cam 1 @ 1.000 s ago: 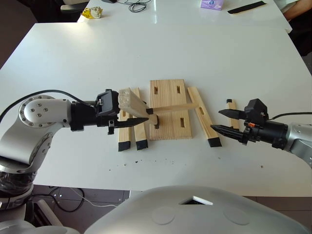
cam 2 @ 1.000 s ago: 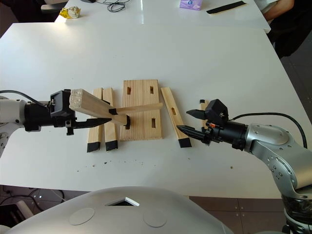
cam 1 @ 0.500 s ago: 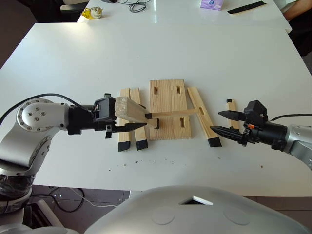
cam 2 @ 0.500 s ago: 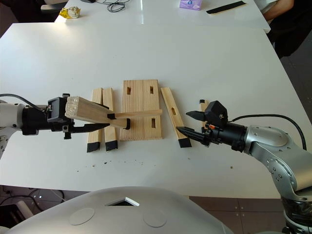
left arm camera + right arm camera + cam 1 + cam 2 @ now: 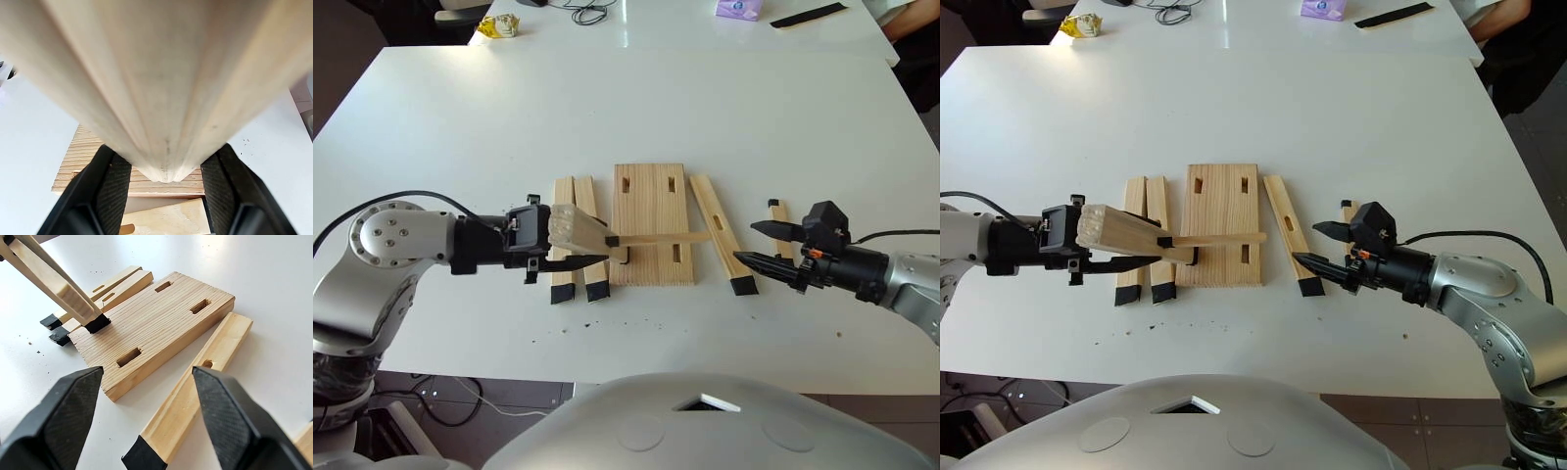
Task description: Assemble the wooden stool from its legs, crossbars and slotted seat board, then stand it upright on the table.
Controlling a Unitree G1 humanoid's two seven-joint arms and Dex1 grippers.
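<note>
1. The pale wooden seat board (image 5: 652, 223), cut with four slots, lies flat toward the white bench's (image 5: 509, 117) near edge. Its long axis runs from near to far.
2. Our left gripper (image 5: 587, 247) is clamped on a thick pale wooden leg (image 5: 578, 227) held upright, its black-tipped end down at the board. A thin wooden crossbar (image 5: 666, 237) reaches from it above the board.
3. Our right gripper (image 5: 744, 242) hangs wide open and empty beside a black-tipped wooden leg (image 5: 717, 230) on the board's right-edge side.
</note>
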